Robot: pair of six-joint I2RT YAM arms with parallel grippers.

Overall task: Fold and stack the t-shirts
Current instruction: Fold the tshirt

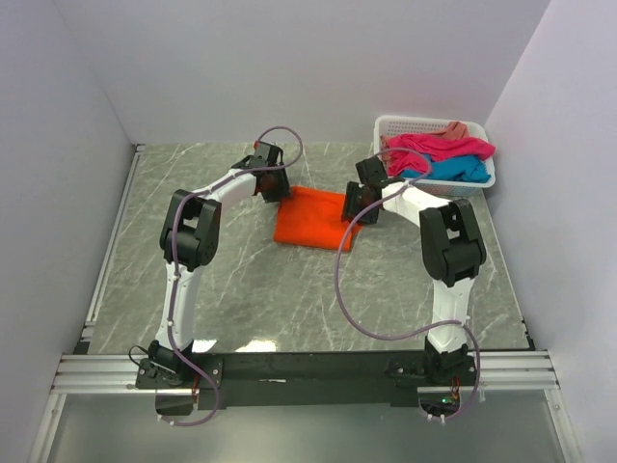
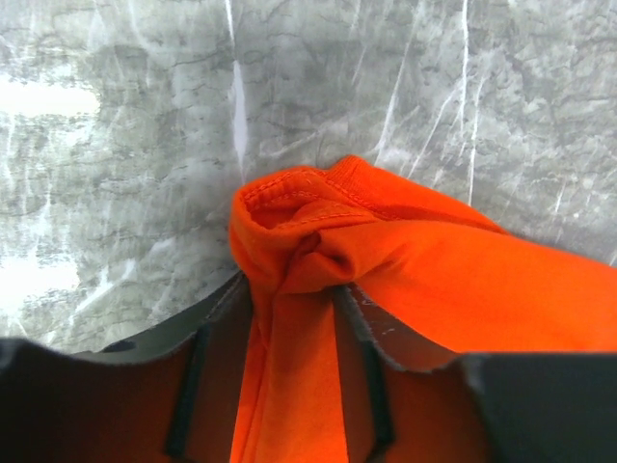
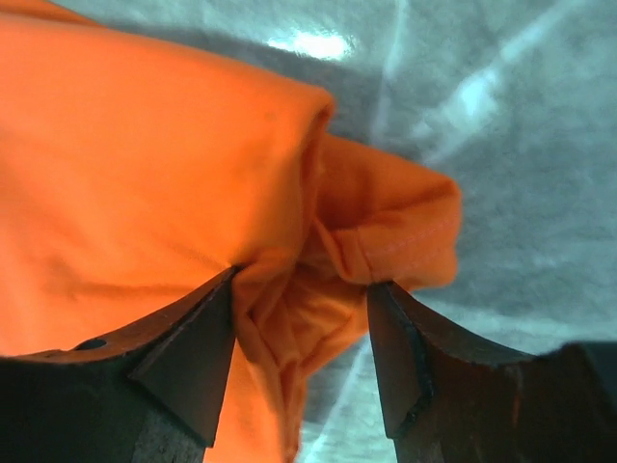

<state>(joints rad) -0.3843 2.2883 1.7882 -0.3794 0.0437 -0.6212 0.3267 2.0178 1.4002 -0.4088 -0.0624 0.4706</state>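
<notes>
Between the fingers of the left claw [image 2: 292,289], the bunched orange shirt [image 2: 463,280] is not yet clenched; the right claw [image 3: 301,282] straddles another fold, whether grasping it I cannot tell.

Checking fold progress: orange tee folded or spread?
Folded: the orange tee lies as a compact rectangle, layers doubled over in both wrist views.

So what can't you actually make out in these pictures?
Top view: how many t-shirts fill the white basket; heaped and too small.
Top view: the orange t-shirt's far corners, covered by the left arm and right arm.
Right wrist view: whether the right pincer grips the cloth or merely straddles it.
</notes>
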